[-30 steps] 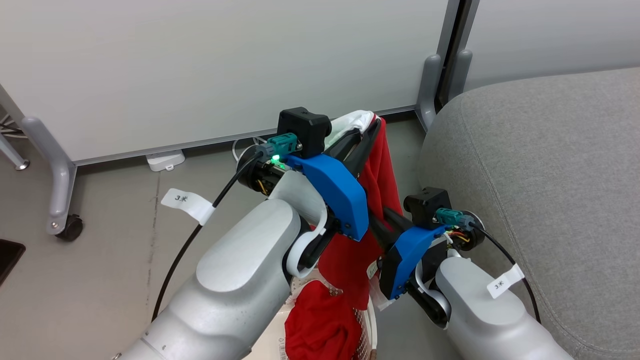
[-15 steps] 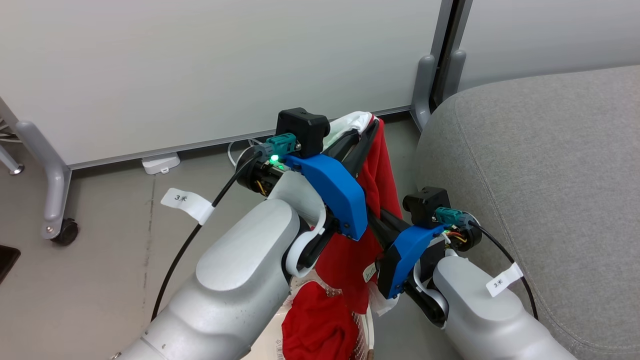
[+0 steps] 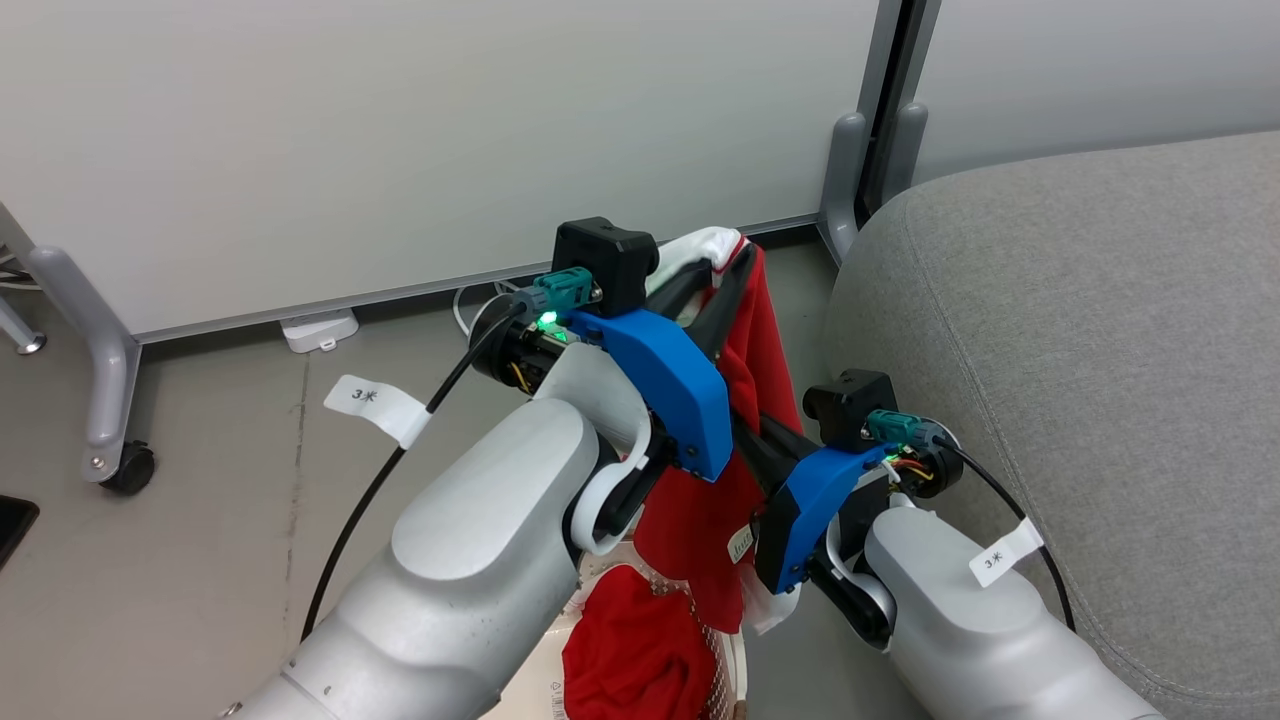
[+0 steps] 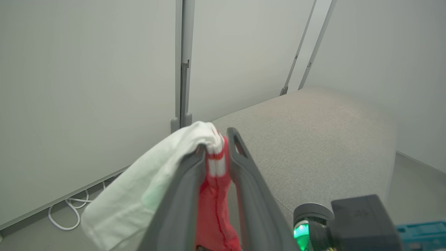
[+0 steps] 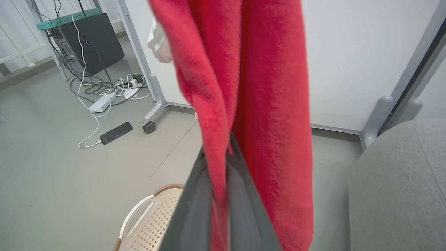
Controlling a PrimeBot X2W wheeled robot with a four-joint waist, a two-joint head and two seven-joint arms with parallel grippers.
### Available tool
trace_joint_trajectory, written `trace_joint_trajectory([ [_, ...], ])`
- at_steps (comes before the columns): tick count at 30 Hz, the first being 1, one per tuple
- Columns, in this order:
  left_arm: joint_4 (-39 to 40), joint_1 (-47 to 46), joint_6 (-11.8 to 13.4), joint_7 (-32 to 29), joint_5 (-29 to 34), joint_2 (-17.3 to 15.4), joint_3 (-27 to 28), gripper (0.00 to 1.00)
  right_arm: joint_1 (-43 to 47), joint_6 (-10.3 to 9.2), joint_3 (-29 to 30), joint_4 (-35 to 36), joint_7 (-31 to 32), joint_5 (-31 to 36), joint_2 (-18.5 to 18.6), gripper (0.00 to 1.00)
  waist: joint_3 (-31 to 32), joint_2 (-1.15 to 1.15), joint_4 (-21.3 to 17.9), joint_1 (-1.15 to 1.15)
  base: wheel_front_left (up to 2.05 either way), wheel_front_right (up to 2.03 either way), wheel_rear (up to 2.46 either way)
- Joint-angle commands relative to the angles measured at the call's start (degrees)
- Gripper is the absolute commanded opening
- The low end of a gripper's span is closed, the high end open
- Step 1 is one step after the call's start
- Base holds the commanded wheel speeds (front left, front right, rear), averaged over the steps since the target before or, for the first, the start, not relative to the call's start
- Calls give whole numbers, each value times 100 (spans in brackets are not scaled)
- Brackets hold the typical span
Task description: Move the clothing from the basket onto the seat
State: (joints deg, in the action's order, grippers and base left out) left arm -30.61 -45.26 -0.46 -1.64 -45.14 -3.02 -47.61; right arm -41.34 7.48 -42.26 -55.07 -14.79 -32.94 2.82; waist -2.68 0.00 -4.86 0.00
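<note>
Your left gripper [image 3: 728,268] opens around, and right gripper [image 5: 221,160] clamps, the hanging soft red jersey garment [image 3: 770,340]; large grey woven seat [image 3: 1080,350] at 3 o'clock.

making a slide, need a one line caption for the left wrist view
Left gripper, jaws opening around the red and white clothing, held up with the grey seat ahead.

Left of the large grey woven-fabric sofa cushion [image 3: 1080,350], a red jersey garment with white trim [image 3: 770,340] hangs just beside its edge, top in the opening left pincer [image 4: 216,143], lower part in the right pincer [image 5: 220,157]. Below it, on the floor [image 3: 200,520] left of the cushion, stands the cream perforated plastic basket [image 5: 146,219], a second red jersey garment [image 3: 625,655] inside. White partition panels [image 3: 400,130] stand behind the cushion.
</note>
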Motion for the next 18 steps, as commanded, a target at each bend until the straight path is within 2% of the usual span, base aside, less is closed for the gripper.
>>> trace_joint_trajectory([
  [1,-17,-87,23,-1,-2,-21,-17,100,-75,3,-20,-14,-37,-29,13,0,-1,0,-1,0,0,0,0],
  [12,-7,-46,55,46,-28,-46,-35,100,-145,3,-106,-64,-51,-85,13,0,-9,0,-14,0,0,0,0],
  [18,18,209,91,407,-78,-160,105,100,-140,3,-109,-32,-50,-128,12,0,-17,0,-39,0,0,0,0],
])
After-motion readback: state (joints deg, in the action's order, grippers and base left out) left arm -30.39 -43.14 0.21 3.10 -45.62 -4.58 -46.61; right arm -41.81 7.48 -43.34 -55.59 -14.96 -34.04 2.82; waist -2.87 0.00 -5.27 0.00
